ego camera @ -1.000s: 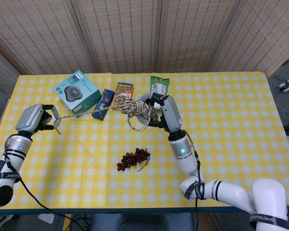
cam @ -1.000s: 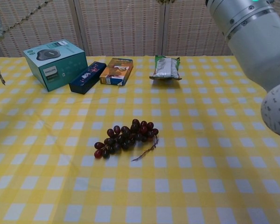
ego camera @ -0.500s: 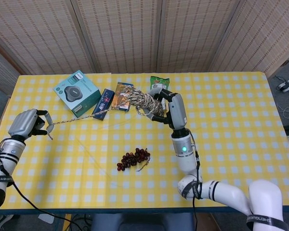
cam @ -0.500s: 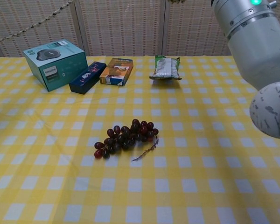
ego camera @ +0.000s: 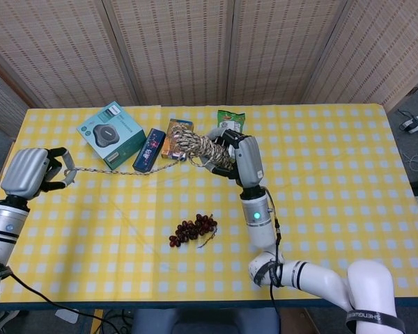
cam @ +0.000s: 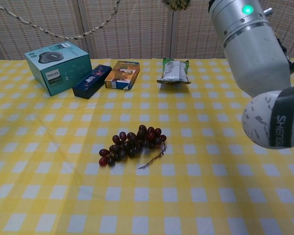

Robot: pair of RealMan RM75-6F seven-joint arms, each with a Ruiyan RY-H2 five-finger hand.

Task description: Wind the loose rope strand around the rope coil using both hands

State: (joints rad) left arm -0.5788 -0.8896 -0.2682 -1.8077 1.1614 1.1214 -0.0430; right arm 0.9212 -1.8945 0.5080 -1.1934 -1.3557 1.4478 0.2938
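head view
right hand (ego camera: 231, 149): fingers wrapped round the coil (ego camera: 198, 147), holds it up off the table (ego camera: 334, 174), pale bundle end sticking out to its left
left hand (ego camera: 29, 172): fingers closed on the far end of the strand (ego camera: 115, 170); a short tail loops out just past the fingers
strand: runs from left hand across to the coil, sagging a little, apart from the table; passes in front of the teal box (ego camera: 112, 132) and dark box (ego camera: 147, 149)
risk 1: strand end is short in the left hand; a hard pull on the wrap likely slips it free
risk 2: slack in the strand probably gives a loose wrap that slides off the coil end
risk 3: strand hangs well above the boxes beyond it; a dip of the left hand could snag or drag them
grapes (ego camera: 192, 229): on table below and in front of right hand, well apart from the rope; low risk unless the coil is dropped

chest view
right hand: out of frame above; only the forearm (cam: 247, 46) shows, grip cannot be told here
coil: only a bit (cam: 176, 4) at the top edge, left of the forearm
left hand: not seen
strand (cam: 54, 33): hangs in a shallow curve high over the teal box (cam: 56, 65), not touching it
risk 4: hands and rope sit at the frame edge or outside it here, so a slip would likely go unseen from this camera
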